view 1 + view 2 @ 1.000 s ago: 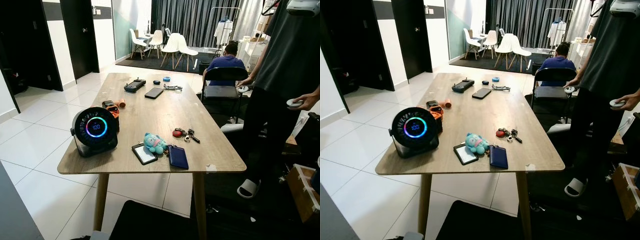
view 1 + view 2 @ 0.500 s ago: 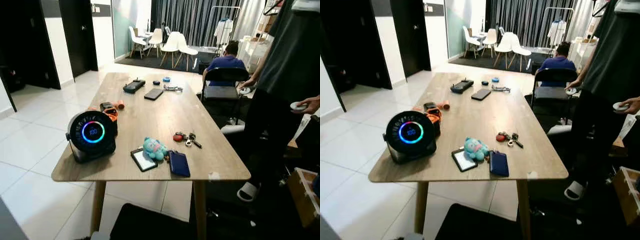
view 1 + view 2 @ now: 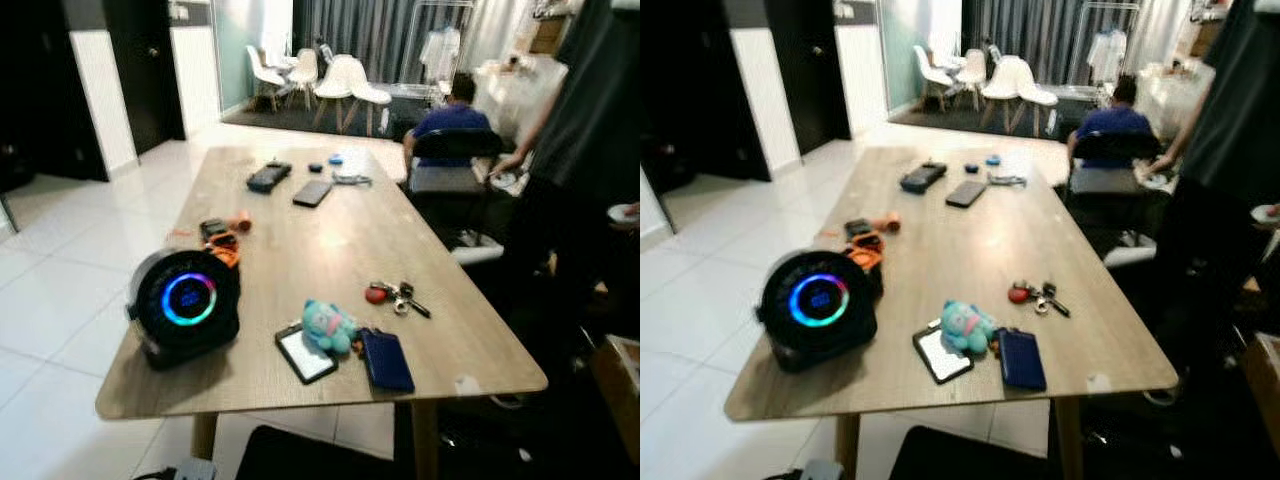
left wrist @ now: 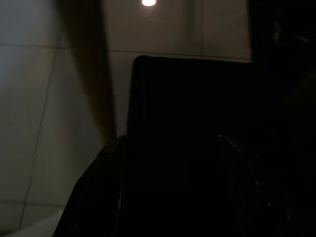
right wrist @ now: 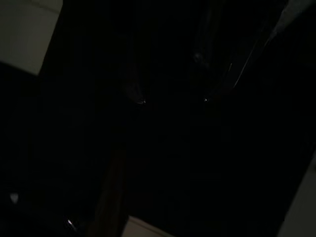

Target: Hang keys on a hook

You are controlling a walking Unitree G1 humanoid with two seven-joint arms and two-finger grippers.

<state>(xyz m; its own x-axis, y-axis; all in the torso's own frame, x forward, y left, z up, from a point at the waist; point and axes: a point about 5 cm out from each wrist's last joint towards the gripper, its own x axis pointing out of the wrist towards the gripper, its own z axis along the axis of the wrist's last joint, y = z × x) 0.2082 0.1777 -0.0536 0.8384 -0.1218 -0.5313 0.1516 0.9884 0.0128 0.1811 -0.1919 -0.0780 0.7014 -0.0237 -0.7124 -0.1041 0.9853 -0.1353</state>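
Observation:
A bunch of keys (image 3: 400,296) with a round red fob (image 3: 376,294) lies flat on the wooden table (image 3: 330,225), towards its near right side. Nothing touches the keys. A teal plush toy (image 3: 328,326) and a dark blue wallet (image 3: 386,360) lie just in front of them. Both arms are moving below the table's level. The left wrist view is dim, with pale floor tiles (image 4: 39,98) and a black mat (image 4: 187,123). Hardly anything can be made out in the very dark right wrist view.
A round black fan (image 3: 185,305) with a glowing ring stands at the near left corner. A phone (image 3: 312,193) and a controller (image 3: 269,176) lie further back. One person (image 3: 590,150) stands at the table's right; another (image 3: 455,118) sits on a black chair (image 3: 445,180).
The whole picture has shifted and blurred: the camera has moved a little nearer to the table. Nothing on the table has moved.

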